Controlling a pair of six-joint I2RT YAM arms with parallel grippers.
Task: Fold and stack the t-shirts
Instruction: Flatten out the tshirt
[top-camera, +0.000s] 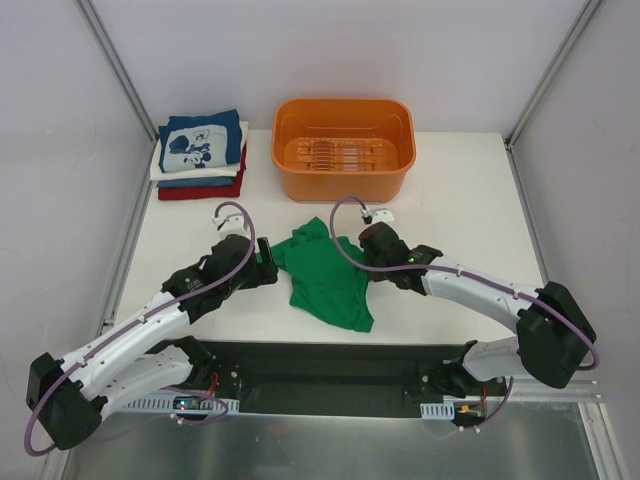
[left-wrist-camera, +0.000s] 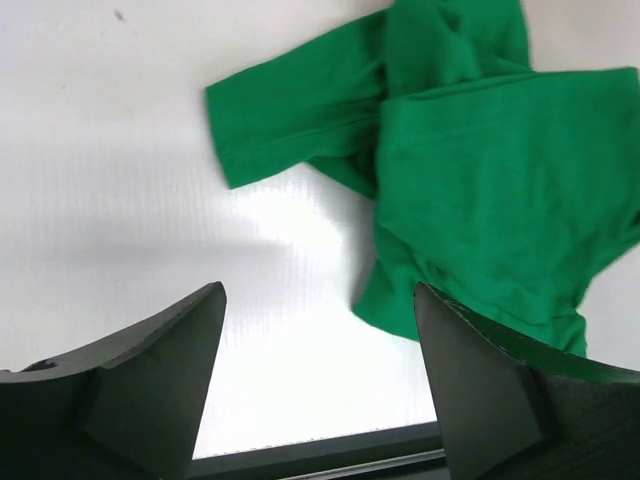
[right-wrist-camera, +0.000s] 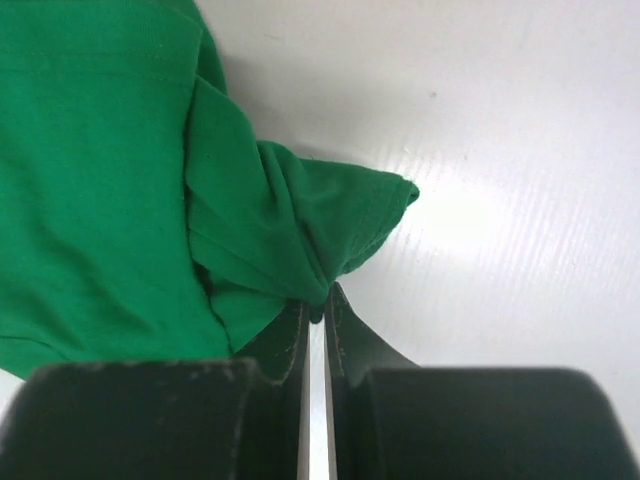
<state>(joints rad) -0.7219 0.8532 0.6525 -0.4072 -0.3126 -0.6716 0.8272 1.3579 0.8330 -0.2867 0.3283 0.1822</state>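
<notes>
A bright green t-shirt (top-camera: 325, 280) lies crumpled on the white table in front of the arms. It also shows in the left wrist view (left-wrist-camera: 480, 160) and the right wrist view (right-wrist-camera: 110, 180). My right gripper (right-wrist-camera: 320, 302) is shut on a bunched fold of the green t-shirt at its right edge, seen in the top view (top-camera: 368, 250). My left gripper (left-wrist-camera: 318, 300) is open and empty, just left of the shirt (top-camera: 268, 270). A stack of folded t-shirts (top-camera: 202, 155), navy with white print on top, sits at the back left.
An orange plastic tub (top-camera: 343, 145) stands at the back centre. The table's near edge (top-camera: 330, 345) runs just below the shirt. Grey walls with metal posts close in both sides.
</notes>
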